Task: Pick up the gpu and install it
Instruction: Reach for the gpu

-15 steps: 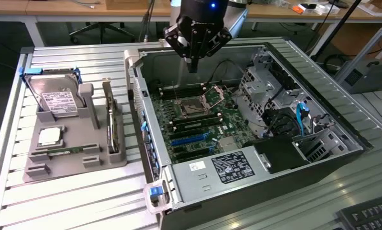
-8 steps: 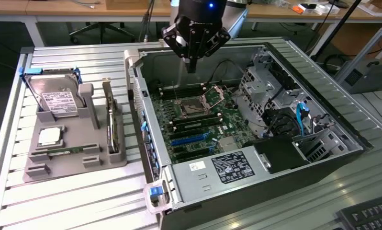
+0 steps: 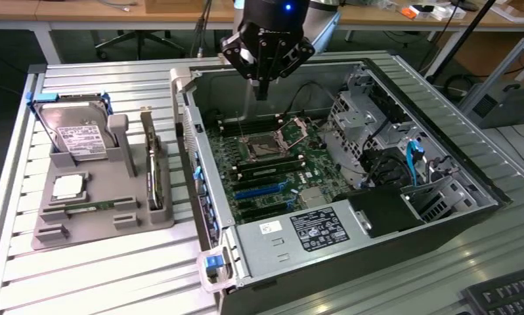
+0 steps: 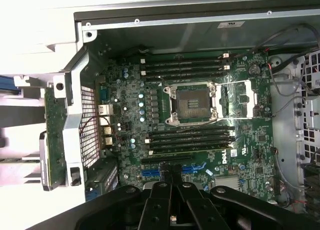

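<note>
Over the open computer case (image 3: 194,154), hovers with gripper (image 3: 262,90) clenched on nothing. Beside that case, leaves the gpu (image 3: 155,176) standing on edge in a grey rack (image 3: 96,226), top edge free, probably for easy pinching.

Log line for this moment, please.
end effector: shut, empty, above open case | gpu: on edge in holder, untouched | install: not done

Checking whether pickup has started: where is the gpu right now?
On the exterior view's left, the gpu stands on edge in the grey holder, between the hard drive and the open computer case.
</note>
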`<move>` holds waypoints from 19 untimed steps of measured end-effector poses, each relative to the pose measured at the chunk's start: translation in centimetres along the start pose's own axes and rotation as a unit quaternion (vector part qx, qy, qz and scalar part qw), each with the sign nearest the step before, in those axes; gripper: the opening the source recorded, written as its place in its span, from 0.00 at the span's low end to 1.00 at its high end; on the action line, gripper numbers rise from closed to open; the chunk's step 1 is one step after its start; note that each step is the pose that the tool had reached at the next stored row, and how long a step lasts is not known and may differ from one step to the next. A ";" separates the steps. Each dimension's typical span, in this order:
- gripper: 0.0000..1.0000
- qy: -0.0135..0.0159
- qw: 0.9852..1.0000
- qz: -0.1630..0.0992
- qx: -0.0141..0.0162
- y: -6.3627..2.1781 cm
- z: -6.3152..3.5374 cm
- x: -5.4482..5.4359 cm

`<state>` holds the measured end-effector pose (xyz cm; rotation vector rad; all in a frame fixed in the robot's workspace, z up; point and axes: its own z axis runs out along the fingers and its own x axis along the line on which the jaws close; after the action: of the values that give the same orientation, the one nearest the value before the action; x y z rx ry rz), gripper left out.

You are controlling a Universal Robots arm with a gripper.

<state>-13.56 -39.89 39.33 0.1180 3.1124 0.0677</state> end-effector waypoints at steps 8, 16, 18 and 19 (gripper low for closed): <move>0.11 0.000 1.000 0.000 0.000 -0.01 0.00 0.1; 0.11 0.000 1.000 0.000 0.000 -0.03 -0.01 0.4; 0.11 0.000 1.000 0.000 0.000 -0.03 -0.01 0.4; 0.11 0.000 1.000 0.000 0.000 -0.03 -0.01 0.5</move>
<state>-14.02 -39.89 39.33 0.1179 3.1124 0.0677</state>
